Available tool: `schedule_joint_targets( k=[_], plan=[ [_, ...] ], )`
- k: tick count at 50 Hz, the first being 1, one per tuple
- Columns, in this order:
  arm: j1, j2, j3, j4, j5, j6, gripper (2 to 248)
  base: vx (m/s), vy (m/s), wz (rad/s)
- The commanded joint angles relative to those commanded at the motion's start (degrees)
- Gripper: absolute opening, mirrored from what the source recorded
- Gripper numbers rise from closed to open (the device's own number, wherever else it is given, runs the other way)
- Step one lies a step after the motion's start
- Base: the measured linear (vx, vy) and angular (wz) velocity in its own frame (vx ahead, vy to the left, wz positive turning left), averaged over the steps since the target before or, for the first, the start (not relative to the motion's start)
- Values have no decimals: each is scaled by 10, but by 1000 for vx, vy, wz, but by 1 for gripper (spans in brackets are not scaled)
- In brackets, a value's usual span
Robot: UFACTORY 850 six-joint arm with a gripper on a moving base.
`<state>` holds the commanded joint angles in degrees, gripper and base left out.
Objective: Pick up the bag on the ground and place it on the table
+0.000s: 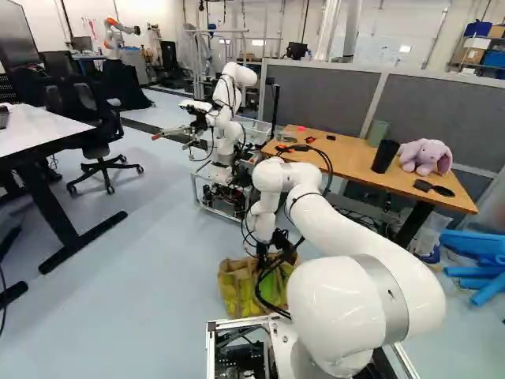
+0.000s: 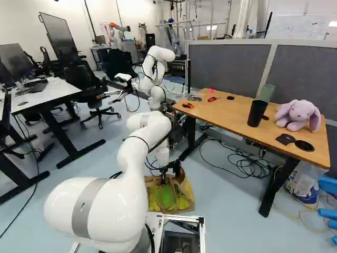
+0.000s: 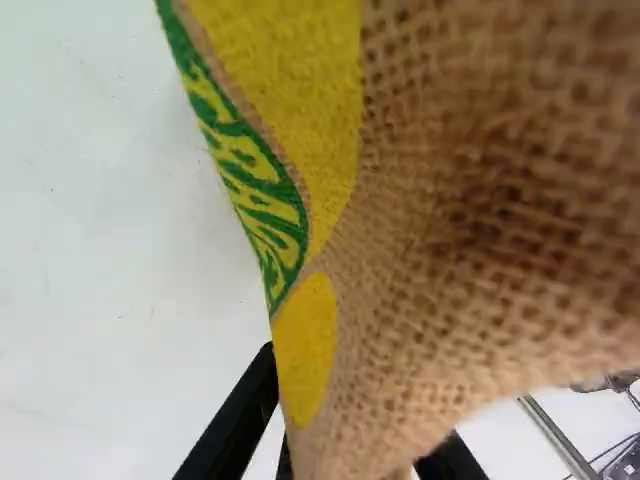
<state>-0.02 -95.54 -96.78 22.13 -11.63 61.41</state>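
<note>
Bag of coarse brown woven cloth (image 2: 166,197), printed with yellow and green patches, is observed low at the floor (image 2: 226,195), just ahead of the pale metal base frame (image 2: 200,226). Whether its underside bears on the floor cannot be told. In the wrist view an open, grid-like weave is seen, with the cloth narrowed to a bunched fold. This fold is clamped between the two fingers of the black gripper (image 2: 164,181), one on either side. The gripper is carried above the bag by the smooth, rounded white arm (image 2: 134,168).

To the right of the bag in the right base view, a rectangular table with a wood-grained top (image 2: 231,113) is noted. On it are set a tapered black cup (image 2: 257,113), a dull green cylinder (image 2: 266,93) and a soft lilac plush toy with long ears (image 2: 298,113). Thin black cables (image 2: 247,163) are looped on the floor between bag and table legs. Beyond the bag, another robot (image 2: 160,55), white and jointed, is seen; to the bag's left, a flat white desk (image 2: 55,90).
</note>
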Motion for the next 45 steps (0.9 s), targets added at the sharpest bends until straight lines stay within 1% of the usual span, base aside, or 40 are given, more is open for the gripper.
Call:
schedule_joint_targets(
  k=[45],
  plan=[
    [0, 98, 97, 0, 0, 0, 22, 0, 0, 0]
  ],
)
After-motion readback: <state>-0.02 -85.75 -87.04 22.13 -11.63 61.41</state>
